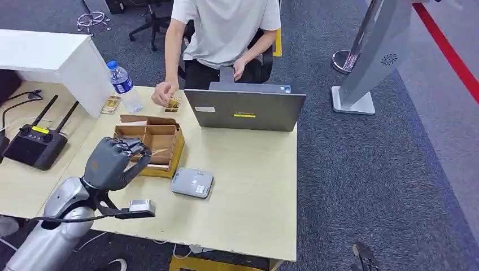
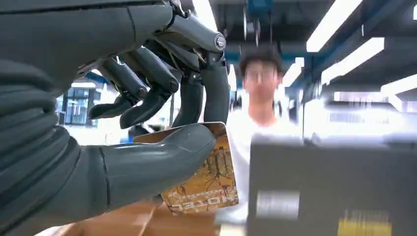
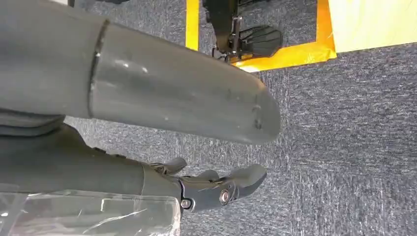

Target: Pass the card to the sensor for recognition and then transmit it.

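My left hand [image 1: 116, 161] hovers over the front of an open cardboard box [image 1: 164, 134]. It pinches a card [image 2: 209, 184] with a yellow-brown print between thumb and fingers; in the head view the card [image 1: 157, 152] is a thin edge sticking out toward the right. The grey card sensor [image 1: 192, 182] lies flat on the table just right of and in front of the box, a short way from my hand. My right hand [image 3: 172, 108] hangs over dark carpet with thumb and fingers apart, holding nothing.
A person [image 1: 223, 28] sits behind the table, one hand [image 1: 164, 93] resting near small cards [image 1: 173, 104]. A grey laptop [image 1: 245, 110] stands open at the back. A water bottle [image 1: 124, 86], a white box [image 1: 51, 56] and a black remote controller [image 1: 36, 144] stand to the left.
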`<action>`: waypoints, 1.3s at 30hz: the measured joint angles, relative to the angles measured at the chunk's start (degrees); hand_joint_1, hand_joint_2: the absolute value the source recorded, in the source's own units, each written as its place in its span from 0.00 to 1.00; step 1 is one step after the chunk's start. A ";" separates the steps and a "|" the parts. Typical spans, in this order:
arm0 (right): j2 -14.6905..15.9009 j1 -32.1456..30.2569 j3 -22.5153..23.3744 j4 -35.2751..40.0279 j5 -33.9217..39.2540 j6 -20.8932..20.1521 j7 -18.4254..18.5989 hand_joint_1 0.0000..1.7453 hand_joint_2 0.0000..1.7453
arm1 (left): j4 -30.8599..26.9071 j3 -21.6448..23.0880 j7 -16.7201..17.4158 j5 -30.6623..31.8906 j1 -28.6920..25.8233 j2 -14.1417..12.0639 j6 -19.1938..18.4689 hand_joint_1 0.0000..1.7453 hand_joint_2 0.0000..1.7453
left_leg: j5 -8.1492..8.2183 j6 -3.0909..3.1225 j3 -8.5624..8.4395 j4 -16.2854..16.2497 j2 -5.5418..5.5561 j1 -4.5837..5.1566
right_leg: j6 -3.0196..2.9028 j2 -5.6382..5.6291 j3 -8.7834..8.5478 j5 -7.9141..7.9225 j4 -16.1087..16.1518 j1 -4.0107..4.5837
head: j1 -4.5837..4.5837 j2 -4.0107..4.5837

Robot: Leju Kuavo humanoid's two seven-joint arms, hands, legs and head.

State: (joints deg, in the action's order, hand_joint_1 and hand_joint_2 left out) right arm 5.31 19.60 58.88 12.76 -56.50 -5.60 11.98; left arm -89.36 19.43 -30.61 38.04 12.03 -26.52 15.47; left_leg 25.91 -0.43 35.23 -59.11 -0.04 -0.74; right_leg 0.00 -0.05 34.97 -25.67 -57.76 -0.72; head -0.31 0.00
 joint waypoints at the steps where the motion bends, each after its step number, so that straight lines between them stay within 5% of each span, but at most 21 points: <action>1: 0.00 0.00 0.02 -0.02 -0.22 0.00 0.04 0.00 0.00 | -0.69 -0.49 1.10 0.02 1.33 0.89 0.31 1.00 1.00 | -0.03 0.04 0.02 -0.01 0.07 0.00 | 0.01 0.11 0.00 0.00 0.01 0.00 | -0.02 0.00; 4: -0.56 1.18 -0.04 -0.02 -2.13 0.04 1.55 0.00 0.00 | 0.22 -0.83 8.80 5.75 9.64 5.26 3.81 1.00 1.00 | -0.22 0.15 0.21 -0.02 0.41 0.00 | 0.09 0.44 0.03 0.14 0.01 0.01 | 0.04 0.00; 7: -1.96 3.63 -1.14 -0.04 -3.93 0.46 3.63 0.00 0.00 | 7.00 -0.83 14.60 12.04 21.17 10.97 9.79 1.00 1.00 | -0.43 0.16 0.28 -0.02 0.44 0.01 | 0.05 0.48 0.04 0.42 0.01 0.00 | 0.13 0.00; 13: -3.10 4.81 -1.86 -0.07 -4.18 0.59 4.04 0.00 0.00 | 13.13 -0.81 15.00 13.02 28.52 15.90 11.89 1.00 1.00 | -0.48 0.14 0.19 -0.03 0.22 0.03 | 0.04 0.27 0.07 0.48 0.01 -0.01 | 0.07 0.00; 19: -4.59 6.81 -3.24 -0.09 -6.14 0.55 5.92 0.00 0.00 | 23.36 -0.79 19.53 16.94 37.41 19.72 12.00 1.00 1.00 | -0.58 0.13 0.43 -0.06 0.24 0.00 | 0.00 0.27 0.30 0.52 -0.03 0.01 | 0.09 0.00; 27: -5.57 7.41 -4.11 -0.13 -6.16 0.57 6.12 0.00 0.00 | 30.63 -0.79 19.50 17.22 41.83 22.47 12.33 1.00 1.00 | -0.58 0.13 0.43 -0.05 0.23 0.01 | 0.00 0.23 0.31 0.52 -0.03 0.00 | 0.00 0.00; 39: -5.60 7.41 -4.13 -0.13 -6.16 0.57 6.12 0.00 0.00 | 32.69 -0.79 19.50 17.24 42.19 23.13 12.46 1.00 1.00 | -0.58 0.13 0.44 -0.05 0.23 0.01 | 0.00 0.25 0.32 0.52 -0.03 0.00 | 0.00 0.00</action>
State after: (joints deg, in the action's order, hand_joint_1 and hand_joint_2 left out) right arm -0.28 27.01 54.75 12.63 -62.66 -5.03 18.10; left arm -56.67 18.64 -11.10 55.28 54.21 -3.39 27.93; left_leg 25.33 -0.29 35.68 -59.16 0.19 -0.72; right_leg 0.00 0.20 35.29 -25.15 -57.79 -0.71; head -0.31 0.00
